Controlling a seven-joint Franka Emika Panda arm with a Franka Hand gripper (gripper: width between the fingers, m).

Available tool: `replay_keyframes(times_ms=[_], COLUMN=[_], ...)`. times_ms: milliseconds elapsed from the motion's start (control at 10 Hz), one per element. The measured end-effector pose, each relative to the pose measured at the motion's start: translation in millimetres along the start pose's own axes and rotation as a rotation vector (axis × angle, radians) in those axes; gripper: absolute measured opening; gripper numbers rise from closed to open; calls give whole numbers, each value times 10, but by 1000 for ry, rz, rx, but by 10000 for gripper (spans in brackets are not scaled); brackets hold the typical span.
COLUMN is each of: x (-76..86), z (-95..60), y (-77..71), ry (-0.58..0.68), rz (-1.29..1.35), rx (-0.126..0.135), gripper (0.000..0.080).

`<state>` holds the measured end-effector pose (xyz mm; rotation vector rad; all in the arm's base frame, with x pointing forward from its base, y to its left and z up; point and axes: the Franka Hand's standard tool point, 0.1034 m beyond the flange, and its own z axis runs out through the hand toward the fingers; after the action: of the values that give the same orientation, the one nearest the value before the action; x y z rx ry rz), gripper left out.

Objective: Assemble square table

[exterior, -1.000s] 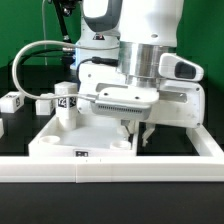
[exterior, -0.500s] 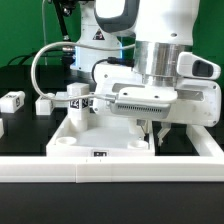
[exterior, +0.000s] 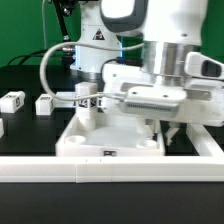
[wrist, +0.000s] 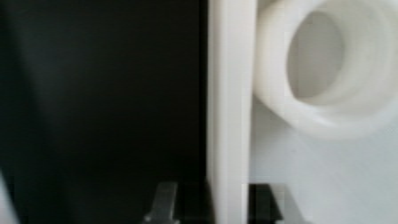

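Observation:
The square table (exterior: 105,135), a white slab with a raised rim, lies flat behind the front rail, a small tag on its front side. A tagged leg (exterior: 87,100) stands upright at its back left corner. My gripper (exterior: 165,130) reaches down at the slab's right side. In the wrist view the gripper (wrist: 217,203) is shut on the slab's rim wall (wrist: 231,100), one finger on each side, with a round corner socket (wrist: 329,70) beside the wall. Three loose legs (exterior: 12,100) (exterior: 44,103) lie on the black table toward the exterior view's left.
A long white L-shaped border rail (exterior: 110,172) runs along the front and up the exterior view's right side (exterior: 208,145), close to the slab. The arm's base and a grey cable (exterior: 60,55) stand behind the slab.
The gripper has moved toward the exterior view's right, dragging the slab and its standing leg along the front rail. The three loose legs have stayed put.

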<state>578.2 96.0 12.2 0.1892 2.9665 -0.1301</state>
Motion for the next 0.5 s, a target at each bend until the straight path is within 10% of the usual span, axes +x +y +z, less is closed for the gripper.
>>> replay_keyframes(times_ms=[500], x=[41], z=[-18], y=[242], ry=[23], rz=[-61], rx=[50], gripper=[64])
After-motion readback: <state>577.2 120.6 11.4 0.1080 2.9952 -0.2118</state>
